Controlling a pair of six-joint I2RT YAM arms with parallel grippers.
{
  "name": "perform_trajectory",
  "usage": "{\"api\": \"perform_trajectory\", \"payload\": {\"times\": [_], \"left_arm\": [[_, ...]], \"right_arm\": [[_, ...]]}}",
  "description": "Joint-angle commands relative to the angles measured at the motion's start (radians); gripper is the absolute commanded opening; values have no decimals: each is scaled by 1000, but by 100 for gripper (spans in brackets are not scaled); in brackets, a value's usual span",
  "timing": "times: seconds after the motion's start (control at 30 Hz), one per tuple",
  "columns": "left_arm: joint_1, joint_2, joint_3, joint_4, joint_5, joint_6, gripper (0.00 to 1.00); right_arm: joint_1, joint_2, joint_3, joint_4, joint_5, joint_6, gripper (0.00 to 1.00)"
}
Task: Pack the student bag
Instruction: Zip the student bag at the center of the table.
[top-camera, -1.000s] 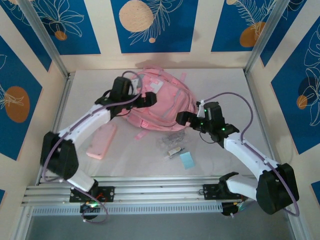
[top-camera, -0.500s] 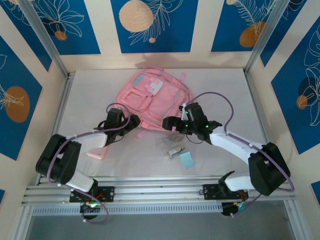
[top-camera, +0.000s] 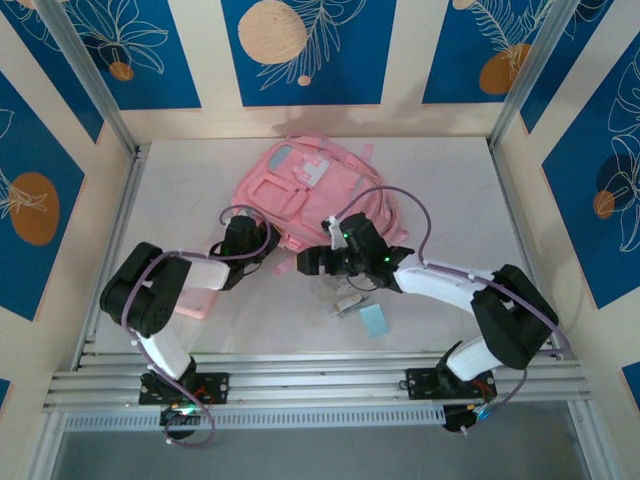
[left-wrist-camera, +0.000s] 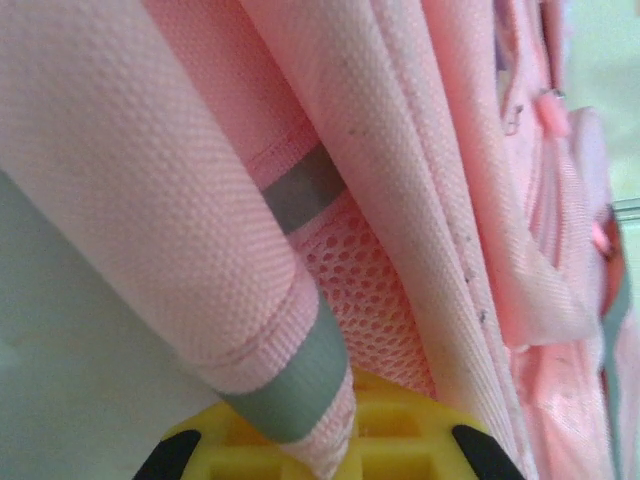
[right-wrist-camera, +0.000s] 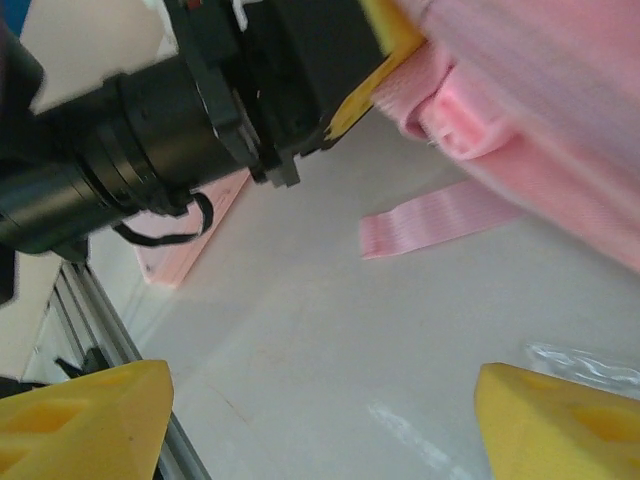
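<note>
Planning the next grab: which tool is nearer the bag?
Left. The left tool is shut on the near edge of the bag; the right tool is open over the table, just off that edge.

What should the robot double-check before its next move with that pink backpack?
1. Left hand shut on the student bag, at its grey-trimmed edge: ok.
2. Right hand open, nothing between its fingers: ok.
3. The two hands close together at the bag's near edge but not touching: ok.
4. Loose strap flat on the table, beyond the right hand's fingers: ok.
5. Bag's main opening unzipped and ready: cannot tell.
6. Pink pouch and blue card packed: not ok, both lie on the table.
</note>
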Motion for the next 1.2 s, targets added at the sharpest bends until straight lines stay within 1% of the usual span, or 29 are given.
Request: {"api": "perform_trajectory", "payload": {"times": [0.0,0.13,0.27,0.37,0.5,0.6,0.67,0.77,0.9,0.93,1.0,1.1,1.13,1.17], "left_arm": [[-31,-102,15,54,-9,-44,0],[-48,-156,15,32,-10,-70,0],[-67,-188,-6,32,-29,-91,0],[-86,-202,-24,34,-41,-105,0],[-99,-208,-36,31,-39,-115,0],[-102,-212,-42,34,-34,-128,0],[-104,-214,-42,42,-19,-143,0],[-104,-214,-33,50,20,-170,0],[-106,-215,-28,56,62,-204,0],[-106,-217,-30,56,68,-208,0],[-106,-227,-36,49,65,-212,0],[-106,-243,-47,29,36,-197,0],[-106,-248,-48,18,23,-185,0],[-105,-249,-47,7,6,-166,0]], "right_arm": [[38,69,11,84,-27,-84,78],[50,165,45,131,23,-102,78],[53,225,35,225,141,-115,78],[53,244,34,283,207,-130,77],[63,254,55,318,242,-142,69],[72,280,73,330,303,-147,61],[71,318,85,360,365,-149,56],[71,380,108,435,433,-161,52],[76,431,163,471,455,-158,50],[79,433,172,471,472,-161,47],[85,430,178,470,503,-171,38],[86,406,166,460,497,-183,14],[85,397,167,433,482,-191,0],[87,387,172,392,479,-192,0]]}}
